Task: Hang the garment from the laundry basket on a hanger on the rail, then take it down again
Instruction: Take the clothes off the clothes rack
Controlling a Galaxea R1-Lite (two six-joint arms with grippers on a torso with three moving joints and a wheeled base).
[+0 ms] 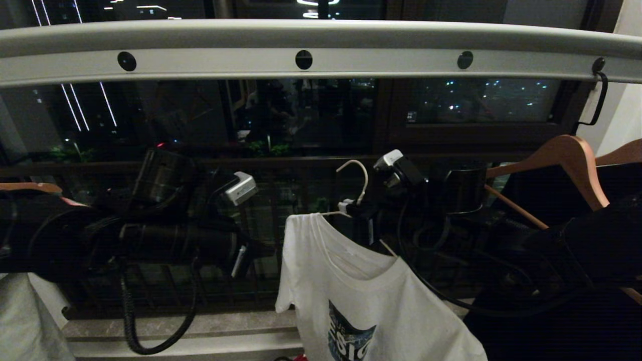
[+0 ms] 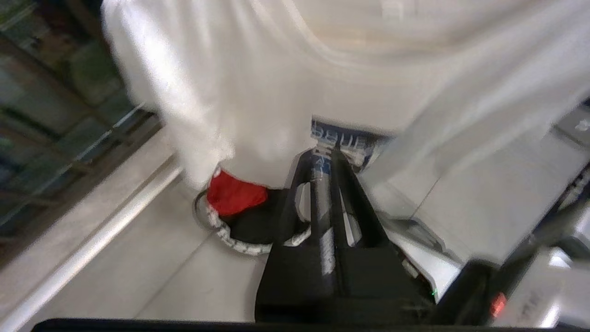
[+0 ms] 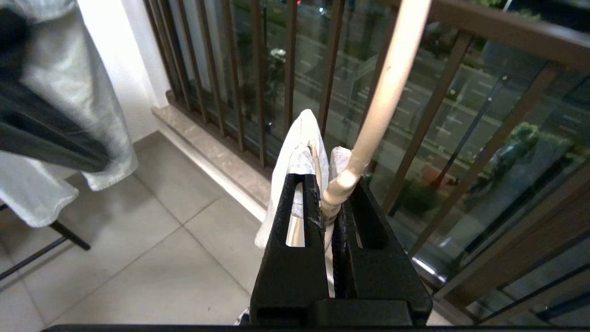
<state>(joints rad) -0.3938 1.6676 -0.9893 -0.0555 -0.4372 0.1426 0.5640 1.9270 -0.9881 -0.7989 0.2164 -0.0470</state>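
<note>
White printed T-shirt on thin white wire hanger, frame centre, below grey holed rail, w/ right gripper clamped on twisted neck, left gripper closed empty nearby; risk: neck twisting in jaws, hook missing rail.

Head view: dim night scene. Rail catches light from above and bows near the edges, wide-lens distortion. Window glass behind it is dark with small city lights and streaked reflections. Both arms nearly lost in shadow; T-shirt is the brightest surface.

Left wrist view: brighter, heavy motion blur throughout; the T-shirt is washed out close to glare, its print smeared.

Right wrist view: evenly lit and mostly sharp; floor tiles pale, cloth at one edge blurred, street beyond the bars soft.
</note>
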